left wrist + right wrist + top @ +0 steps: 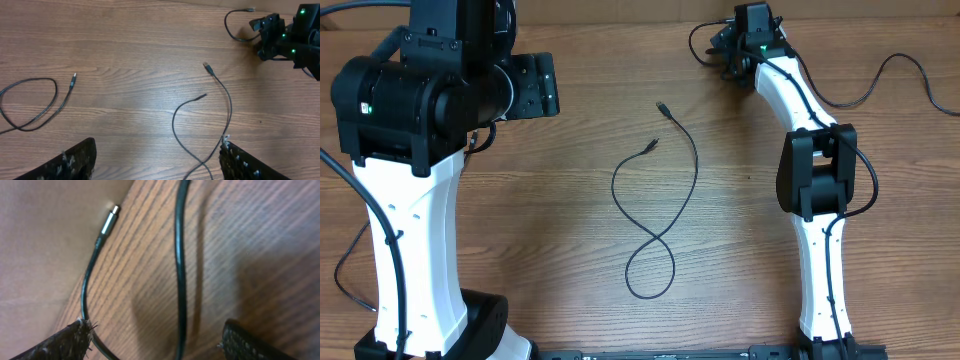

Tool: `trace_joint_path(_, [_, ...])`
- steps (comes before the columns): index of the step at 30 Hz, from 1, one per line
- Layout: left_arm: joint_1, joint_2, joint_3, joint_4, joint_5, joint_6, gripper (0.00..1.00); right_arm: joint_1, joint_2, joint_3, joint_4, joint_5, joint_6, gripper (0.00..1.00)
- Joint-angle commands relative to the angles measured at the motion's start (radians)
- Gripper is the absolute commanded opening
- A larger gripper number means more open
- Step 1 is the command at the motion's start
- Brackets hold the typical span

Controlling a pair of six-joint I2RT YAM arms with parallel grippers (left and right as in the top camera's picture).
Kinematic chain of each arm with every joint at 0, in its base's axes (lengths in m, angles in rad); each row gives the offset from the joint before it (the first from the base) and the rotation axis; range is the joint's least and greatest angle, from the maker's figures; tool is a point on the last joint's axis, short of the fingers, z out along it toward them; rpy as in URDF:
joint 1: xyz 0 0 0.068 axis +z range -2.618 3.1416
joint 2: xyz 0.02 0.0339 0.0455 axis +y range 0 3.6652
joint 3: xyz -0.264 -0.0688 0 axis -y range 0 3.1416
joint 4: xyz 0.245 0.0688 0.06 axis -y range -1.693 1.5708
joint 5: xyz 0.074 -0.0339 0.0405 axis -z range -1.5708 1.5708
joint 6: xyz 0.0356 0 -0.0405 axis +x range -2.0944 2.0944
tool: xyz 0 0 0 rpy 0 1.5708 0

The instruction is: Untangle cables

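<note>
Jaws of the right gripper (155,330) stand wide apart, low over the wooden table (240,240), and are clamped on nothing. A silver-tipped cable (102,230) curves down to brush the left fingertip (75,335), and another black strand runs straight through the gap between the fingers, touching neither. Whether both strands are one cord cannot be told from that close view. From above, this gripper sits at the far edge of the table, right of centre, with the small loop just beside it. The left gripper (156,150) hangs at the far left, its jaws also spread wide and holding nothing. The long cable (665,200) lies loose mid-table in a figure-eight with both plug ends free, well clear of the left gripper. A third cable (35,105) lies in an open loop well off to the side.
</note>
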Motion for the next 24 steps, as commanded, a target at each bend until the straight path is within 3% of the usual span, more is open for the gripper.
trace_joint_path(1, [-0.003,0.004,0.006,-0.002,0.011,0.011,0.78,-0.003,0.168,-0.049,-0.039,-0.089,0.011,0.80])
trace_joint_path(2, [-0.003,0.004,0.006,-0.002,0.011,0.011,0.78,-0.002,0.183,-0.049,-0.044,-0.097,0.011,0.78])
trace_joint_path(3, [-0.003,0.004,0.006,-0.002,0.011,0.011,0.79,-0.002,0.195,-0.049,-0.052,-0.099,0.011,0.68])
trace_joint_path(7, [-0.003,0.004,0.006,-0.002,0.011,0.011,0.78,-0.002,0.219,-0.049,-0.093,-0.100,-0.001,0.04])
trace_joint_path(19, [-0.003,0.004,0.006,-0.002,0.011,0.012,0.79,-0.003,0.140,-0.011,-0.208,-0.182,-0.090,0.04])
trace_joint_path(24, [-0.003,0.004,-0.008,-0.002,0.011,0.012,0.79,-0.008,-0.015,0.058,-0.206,-0.182,-0.312,0.04])
